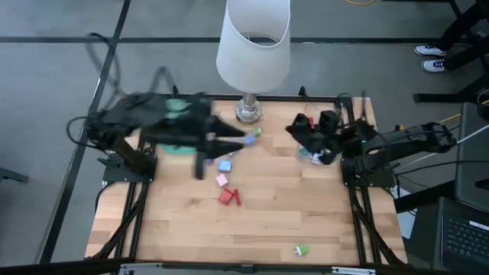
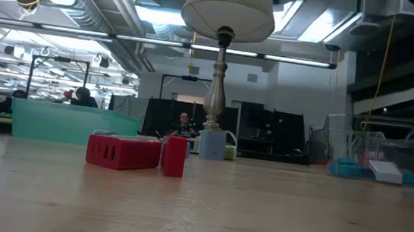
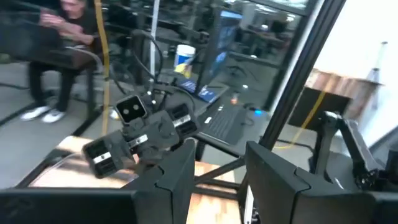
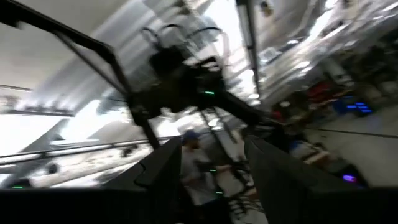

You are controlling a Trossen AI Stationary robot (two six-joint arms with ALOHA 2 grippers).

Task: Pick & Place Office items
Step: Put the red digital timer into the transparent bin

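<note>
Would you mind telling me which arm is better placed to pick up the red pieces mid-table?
Probably the left. Its claw reaches past the lamp toward the table's middle, nearer the red pieces. The right claw hangs by the far right corner, farther away.

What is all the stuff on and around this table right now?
Lamp: one, white shade, silver base, at the table's far edge.
Red pieces: two, side by side, mid-table.
Pink piece: one, just beyond the red ones.
Blue pieces: at least two, beyond the pink.
Green pieces: two, one near the front edge, one near the lamp base.
Green tray: one, far left of the table.
Clear bin: one, far right, blue and white pieces inside.
Left gripper: jaws open, empty, blurred, near the lamp base.
Right gripper: jaws open, empty, over the bin.
</note>
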